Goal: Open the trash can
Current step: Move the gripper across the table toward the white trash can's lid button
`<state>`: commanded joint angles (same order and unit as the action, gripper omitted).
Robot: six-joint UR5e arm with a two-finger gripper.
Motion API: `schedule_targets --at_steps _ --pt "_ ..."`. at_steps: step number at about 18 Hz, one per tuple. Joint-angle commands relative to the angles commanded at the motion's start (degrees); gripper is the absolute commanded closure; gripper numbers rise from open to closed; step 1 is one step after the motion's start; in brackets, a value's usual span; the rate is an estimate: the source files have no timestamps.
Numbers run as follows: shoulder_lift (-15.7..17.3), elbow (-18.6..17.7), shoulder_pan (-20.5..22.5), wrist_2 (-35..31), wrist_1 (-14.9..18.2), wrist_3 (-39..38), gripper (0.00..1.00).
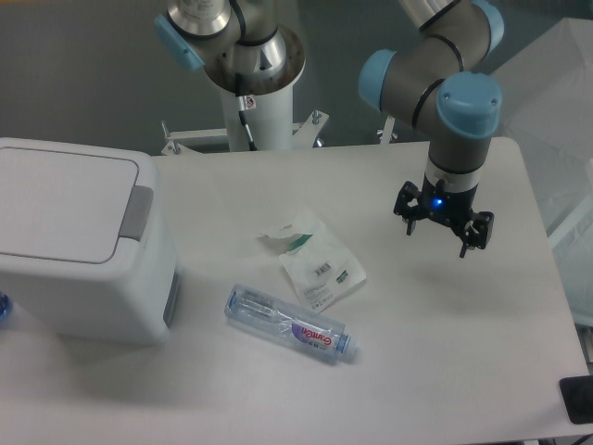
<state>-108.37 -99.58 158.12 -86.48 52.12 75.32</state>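
Sitting lid-down, boxy smooth white plastic trash can (79, 246) with grey tab.

Worktop layout, fixed cam
Trash can (79, 246) on worktop (445, 352) at left edge; packet (320, 264) mid-worktop, bottle (289, 324) lying just in front of it; gripper (444, 225) above the right side, well apart from all three.
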Motion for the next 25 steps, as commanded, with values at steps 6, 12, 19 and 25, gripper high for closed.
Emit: schedule_targets --at_steps 6,12,19,25 --pt "0.35 0.26 -1.67 0.09 0.18 -2.01 0.0" --pt "0.79 0.96 -6.23 -0.97 0.88 -10.79 0.0" --pt "0.97 5.52 -15.2 -0.27 1.14 -30.55 0.0" --pt "0.97 14.58 -23.46 1.31 7.81 -41.48 0.0"
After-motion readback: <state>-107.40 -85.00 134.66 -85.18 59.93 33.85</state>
